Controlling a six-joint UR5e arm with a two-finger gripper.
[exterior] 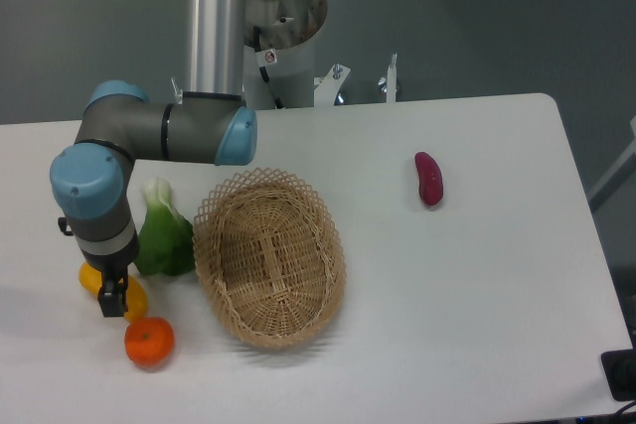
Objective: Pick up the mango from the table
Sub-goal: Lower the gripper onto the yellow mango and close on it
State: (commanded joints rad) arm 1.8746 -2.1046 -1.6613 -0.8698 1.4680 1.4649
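Fingers: the gripper [112, 297] points straight down over the mango [132, 297]; the dark fingers overlap the fruit, but whether they are apart or clamped on it cannot be told from this view.
Mango: it lies at the left of the table [477, 275], mostly hidden by the wrist, with yellow showing on either side of the fingers. I cannot tell whether it rests on the surface or is just off it.
Approach: the vertical wrist suits a top-down grasp across the fruit's narrow width, which is probably why the arm [164, 131] is folded back over this corner.
Neighbours: the orange [149, 341] sits just beside the mango, toward the front edge; the greens [164, 235] lie just behind it. Both crowd the fingers, so a wide opening could nudge them.
Farther out: the basket [270, 255] stands near to the right; the purple vegetable [429, 178] lies well apart.
Stage: judged as still approaching the grasp, lift not yet evident.
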